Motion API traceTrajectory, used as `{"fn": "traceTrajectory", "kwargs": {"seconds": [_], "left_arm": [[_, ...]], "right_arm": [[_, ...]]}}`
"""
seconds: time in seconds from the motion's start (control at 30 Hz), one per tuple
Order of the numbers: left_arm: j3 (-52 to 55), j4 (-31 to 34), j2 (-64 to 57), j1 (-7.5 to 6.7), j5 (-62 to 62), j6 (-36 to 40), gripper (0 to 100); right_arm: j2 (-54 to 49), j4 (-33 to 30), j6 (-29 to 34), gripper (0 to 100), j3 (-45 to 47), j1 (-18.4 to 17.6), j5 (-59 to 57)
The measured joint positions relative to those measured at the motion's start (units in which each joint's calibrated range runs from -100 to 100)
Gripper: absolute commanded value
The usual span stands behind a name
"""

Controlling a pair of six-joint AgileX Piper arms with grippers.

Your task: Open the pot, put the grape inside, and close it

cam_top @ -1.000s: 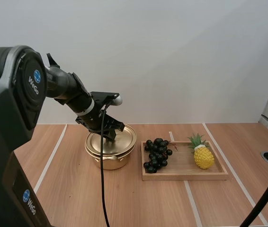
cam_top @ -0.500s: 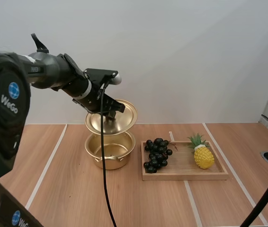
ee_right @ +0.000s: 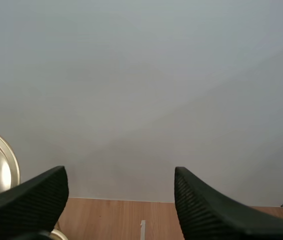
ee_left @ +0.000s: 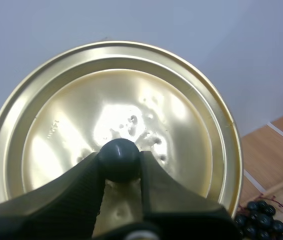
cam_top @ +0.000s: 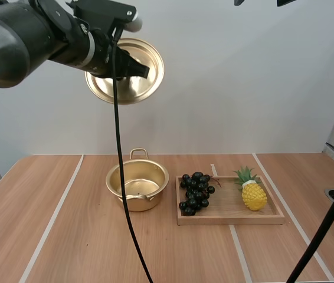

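Gold lid [cam_top: 133, 87] hangs high in the air, well above the table [cam_top: 84, 236], pinched by my left gripper [ee_left: 120, 161]. The two black fingers [ee_left: 76, 187] close on the lid's dark round knob [ee_left: 119, 156], one on each side, ribbed faces pressing it. My left arm comes in from the left in the high view, raised well up, with the forearm stretched out roughly level toward the right and the wrist turned so the lid stands nearly on edge. Its knob side faces back toward the arm. The lid sits above the pot [cam_top: 137, 186], a little to its left, and well apart from it. The pot stands open on the table, its inside bare gold, one handle toward the back wall and one toward the front. Just beside it on the right lies a wooden tray [cam_top: 232, 217]. The grapes [cam_top: 195, 191], a dark bunch, rest at the tray's left end, near the pot. A yellow pineapple [cam_top: 253, 193] stands at the tray's right end, apart from the grapes. My right gripper [ee_right: 119, 175] is spread wide, fingers far apart with nothing between them. It points at the plain wall behind the table, with the lid's rim off to one side of it.
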State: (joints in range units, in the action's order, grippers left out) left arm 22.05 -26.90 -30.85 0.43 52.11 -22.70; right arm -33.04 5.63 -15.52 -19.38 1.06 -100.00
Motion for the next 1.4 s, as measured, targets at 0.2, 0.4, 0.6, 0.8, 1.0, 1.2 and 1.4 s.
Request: {"fn": "traceTrajectory", "kwargs": {"seconds": [0.2,0.4,0.6,0.8,1.0,1.2,1.4], "left_arm": [[-1.31,7.20,-7.14,1.25,-8.13,6.02,0],[-3.94,7.43,-12.28,3.19,-13.75,6.97,0],[-13.29,7.43,-13.55,3.52,-14.94,7.84,0],[-27.05,7.43,-13.81,3.52,-15.94,10.79,0],[-40.20,7.55,-13.84,3.52,-16.78,12.00,0],[-49.77,7.55,-14.20,3.52,-15.64,12.46,0],[-54.84,7.55,-14.47,3.52,-12.80,12.62,0]], "right_arm": [[-0.12,2.35,-3.04,100,0.00,0.00,0.00],[2.56,3.02,-5.17,100,3.38,0.00,0.00],[5.77,3.61,-5.45,100,9.80,0.00,0.00],[8.80,6.20,-6.53,100,16.06,0.00,0.00],[11.86,10.24,-6.72,100,23.59,0.00,0.00],[16.02,11.05,-8.65,100,31.66,0.00,0.15],[19.85,11.40,-11.84,100,38.47,0.00,0.15]]}}
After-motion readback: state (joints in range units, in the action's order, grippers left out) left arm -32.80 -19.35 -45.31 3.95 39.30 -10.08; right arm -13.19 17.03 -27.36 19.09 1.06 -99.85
